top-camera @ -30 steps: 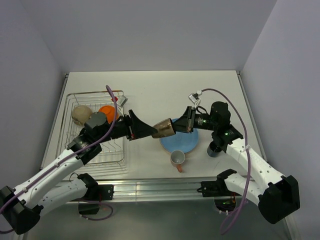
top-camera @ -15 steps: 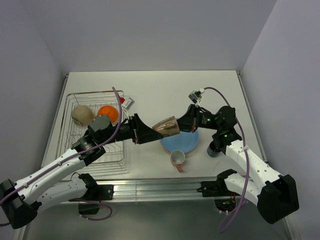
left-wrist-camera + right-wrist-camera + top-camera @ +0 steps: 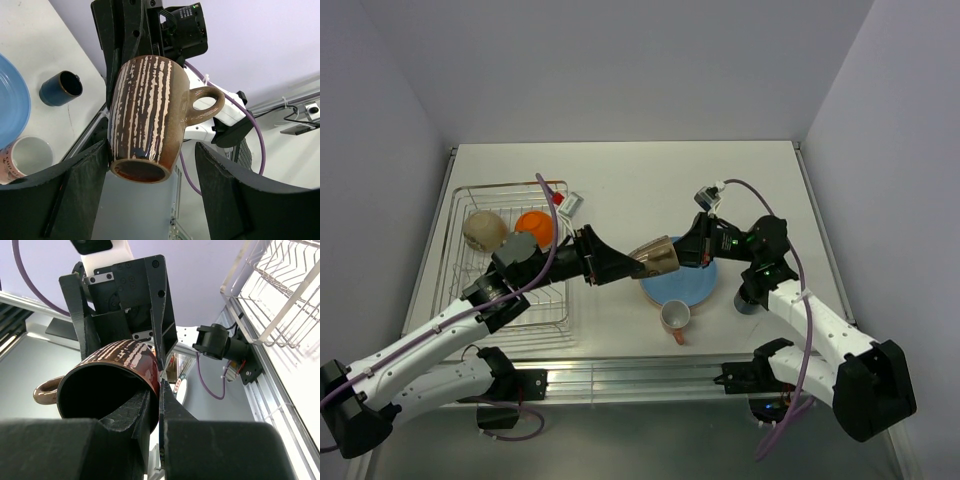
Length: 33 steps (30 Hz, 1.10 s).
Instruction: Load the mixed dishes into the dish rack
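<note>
The dark brown mug [image 3: 656, 256] hangs in the air between both arms, above the blue plate [image 3: 687, 287]. My right gripper [image 3: 682, 254] is shut on its rim, one finger inside the mouth [image 3: 105, 390]. My left gripper [image 3: 623, 265] is open, its fingers on either side of the mug's base [image 3: 145, 115], with a gap on the handle side. The dish rack [image 3: 460, 212] at the left holds the cream bowl [image 3: 483, 230] and the orange bowl [image 3: 534, 225]. The lilac and tan plates are out of view.
A white and pink mug [image 3: 675, 317] stands just in front of the blue plate. A dark blue mug [image 3: 748, 299] stands to the plate's right, by the right arm. The left arm's wrist camera is above the rack's far right corner.
The right gripper shifted the brown mug slightly right and tilted it. The left gripper followed it and stays open around its base.
</note>
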Available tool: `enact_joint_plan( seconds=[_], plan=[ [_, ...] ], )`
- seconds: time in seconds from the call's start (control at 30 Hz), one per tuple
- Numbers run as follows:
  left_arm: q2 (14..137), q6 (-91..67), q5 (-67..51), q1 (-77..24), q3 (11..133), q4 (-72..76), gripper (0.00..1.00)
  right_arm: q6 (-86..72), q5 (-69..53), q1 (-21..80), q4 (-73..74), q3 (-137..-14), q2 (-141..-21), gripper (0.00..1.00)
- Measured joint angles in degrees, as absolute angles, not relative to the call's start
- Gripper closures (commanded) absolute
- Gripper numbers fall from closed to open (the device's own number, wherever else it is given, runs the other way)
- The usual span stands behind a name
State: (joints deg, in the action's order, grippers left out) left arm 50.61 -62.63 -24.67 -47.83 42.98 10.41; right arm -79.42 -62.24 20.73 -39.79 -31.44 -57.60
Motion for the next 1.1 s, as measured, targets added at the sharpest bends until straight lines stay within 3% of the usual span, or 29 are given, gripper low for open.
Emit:
enact_joint_plan(
  seconds=[0.4, 0.5, 0.6, 0.63, 0.8, 0.83, 0.9, 0.93, 1.03, 1.1],
  plan=[
    [51.75, -62.72, -24.53, -48.1, 42.98, 12.16, 0.35, -81.87, -62.61, 20.71, -44.14, -31.42, -59.35, 1.0],
    [51.96, -62.74, -24.45, -48.1, 42.98, 12.62, 0.45, -82.63, -62.7, 20.69, -45.3, -31.42, -59.66, 1.0],
    [52.03, -62.7, -24.12, -48.1, 42.98, 13.02, 0.68, -83.42, -62.81, 20.6, -46.85, -31.42, -60.31, 1.0],
    [52.03, -62.67, -24.01, -48.1, 42.98, 13.04, 0.97, -83.68, -62.85, 20.58, -47.24, -31.42, -60.53, 1.0],
    [51.83, -62.7, -22.55, -48.21, 42.98, 13.1, 1.0, -85.01, -62.81, 20.51, -49.58, -31.33, -61.78, 0.99],
    [51.79, -62.72, -22.28, -48.21, 42.98, 13.15, 1.0, -85.17, -62.83, 20.47, -50.0, -31.33, -61.98, 0.97],
    [51.66, -62.87, -21.87, -48.27, 42.83, 13.52, 1.0, -85.71, -62.81, 20.47, -50.89, -31.33, -62.35, 0.78],
    [51.57, -62.98, -21.65, -48.27, 42.57, 13.93, 1.0, -85.97, -62.76, 20.47, -51.29, -31.33, -62.48, 0.62],
    [51.51, -63.22, -21.61, -48.47, 42.19, 14.5, 1.0, -86.43, -62.72, 20.47, -52.03, -31.33, -62.87, 0.43],
    [51.46, -63.35, -21.61, -48.58, 41.95, 15.16, 1.0, -86.67, -62.7, 20.47, -52.25, -31.33, -63.29, 0.35]
  ],
)
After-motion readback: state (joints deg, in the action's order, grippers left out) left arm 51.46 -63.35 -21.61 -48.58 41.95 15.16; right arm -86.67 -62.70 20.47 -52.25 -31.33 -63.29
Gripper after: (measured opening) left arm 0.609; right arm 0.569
